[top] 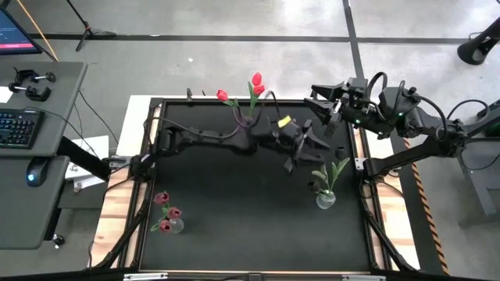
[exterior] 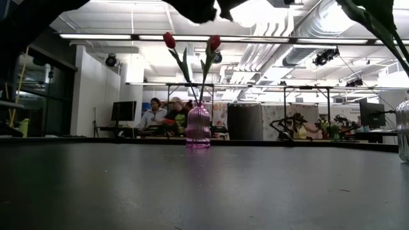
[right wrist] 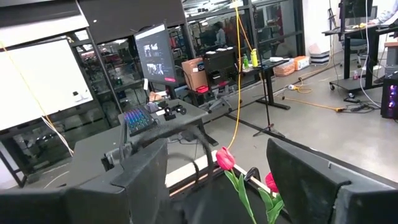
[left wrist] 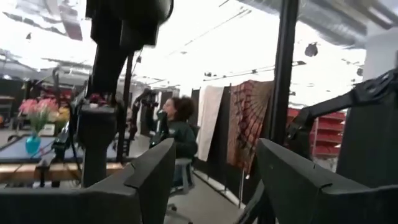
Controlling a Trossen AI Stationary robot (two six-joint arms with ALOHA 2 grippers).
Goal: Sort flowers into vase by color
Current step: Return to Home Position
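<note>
Two red tulips (top: 256, 81) stand with their stems in a purple ribbed vase (exterior: 198, 128) at the table's far edge. Pink tulips (top: 164, 211) sit in a small clear vase (top: 176, 226) near the left near corner. Green-leaved stems (top: 334, 170) stand in a clear vase (top: 326, 200) on the right. My left gripper (top: 306, 148) hangs open above the table's middle right, between the purple vase and the right clear vase; nothing is between its fingers (left wrist: 214, 186). My right gripper (top: 322, 101) is open and raised over the far right edge, with the red tulips (right wrist: 225, 159) beyond its fingers.
The table (top: 234, 195) is a black mat in a dark frame. A desk with a keyboard (top: 17, 129) and mouse stands to the left. People sit in the room behind the far edge (exterior: 160, 115). The right clear vase shows at the low view's edge (exterior: 402, 131).
</note>
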